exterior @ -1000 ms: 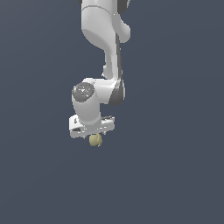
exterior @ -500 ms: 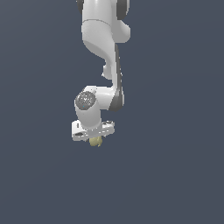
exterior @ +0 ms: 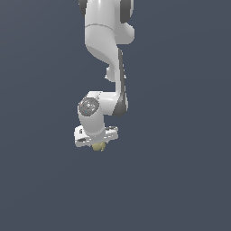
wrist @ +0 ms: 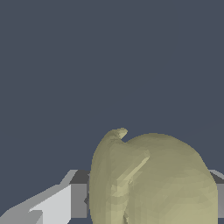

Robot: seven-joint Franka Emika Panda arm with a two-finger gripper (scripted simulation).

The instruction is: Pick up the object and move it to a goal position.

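Olive-yellow blob (exterior: 99, 146) resting on the ground just below frame centre, pinched in the closed white gripper (exterior: 97, 143), not yet lifted, with carrying to an unseen goal likely remaining.

Plain dark grey-blue ground (exterior: 180, 180), uniform, no edge or seam visible.

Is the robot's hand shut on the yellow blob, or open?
Shut on it. The blob rests on the ground under the gripper, and the wrist view shows it filling the space between the jaws.
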